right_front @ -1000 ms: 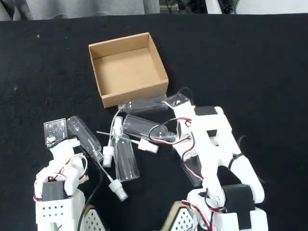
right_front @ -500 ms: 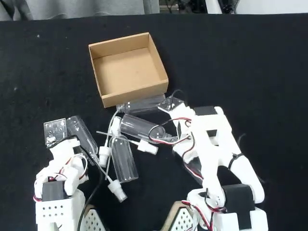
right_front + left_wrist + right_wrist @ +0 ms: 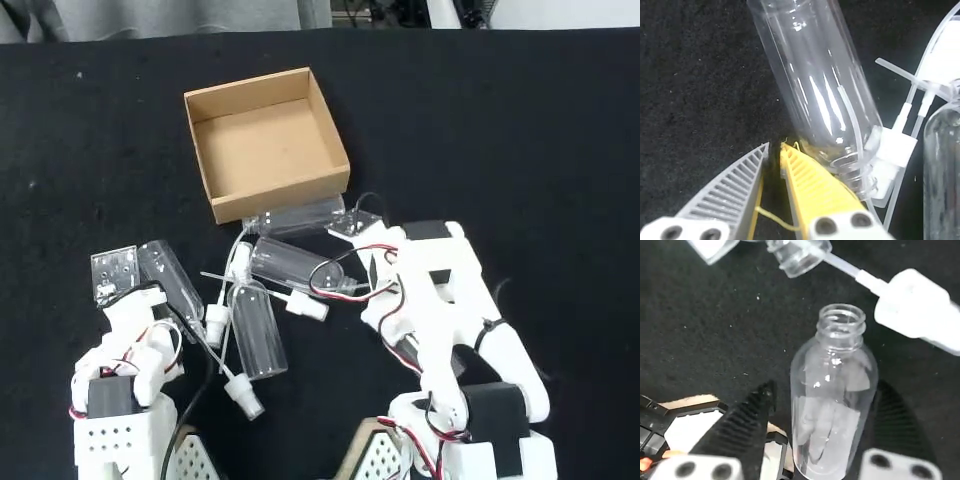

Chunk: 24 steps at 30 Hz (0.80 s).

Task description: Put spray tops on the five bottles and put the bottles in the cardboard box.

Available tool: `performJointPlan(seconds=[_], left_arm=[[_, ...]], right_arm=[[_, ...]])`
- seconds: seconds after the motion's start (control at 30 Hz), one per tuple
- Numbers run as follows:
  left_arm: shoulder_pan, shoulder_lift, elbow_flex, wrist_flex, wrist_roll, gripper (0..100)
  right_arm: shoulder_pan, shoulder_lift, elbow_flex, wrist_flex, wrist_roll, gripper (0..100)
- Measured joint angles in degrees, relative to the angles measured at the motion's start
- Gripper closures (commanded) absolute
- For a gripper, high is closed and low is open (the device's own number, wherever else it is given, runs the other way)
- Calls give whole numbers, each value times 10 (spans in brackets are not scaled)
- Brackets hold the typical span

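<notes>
Resting by the table's (image 3: 560, 120) near-left corner, the left gripper (image 3: 774, 149) has its jaws narrowed to a thin slit with nothing between them. Just beside its yellow finger (image 3: 810, 185) lies an uncapped bottle (image 3: 815, 85), flat on the table, with a white spray top (image 3: 892, 152) beside its neck.

Toward the centre, a second bottle (image 3: 255, 330) and a third bottle (image 3: 290, 262) lie flat. A fourth bottle (image 3: 300, 215) lies along the front wall of the cardboard box (image 3: 280, 195). The box stands open-topped toward the far edge, left of centre.

Toward the near edge, right of centre, the right gripper (image 3: 826, 387) has its jaws spread wide on either side of another uncapped bottle (image 3: 832, 405), which lies on the table. Another spray top (image 3: 912, 310) lies just beyond that open neck.
</notes>
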Motion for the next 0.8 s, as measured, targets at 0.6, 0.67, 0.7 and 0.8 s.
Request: performJointPlan(seconds=[0.6,0.67,0.7,0.8], left_arm=[[0,0,0,0,0,970],[0,0,0,0,0,970],[0,0,0,0,0,970],[0,0,0,0,0,970]], right_arm=[[0,0,0,-17,-54,752],[0,0,0,-17,-54,775],[0,0,0,-17,-54,798],[0,0,0,-17,-54,858]])
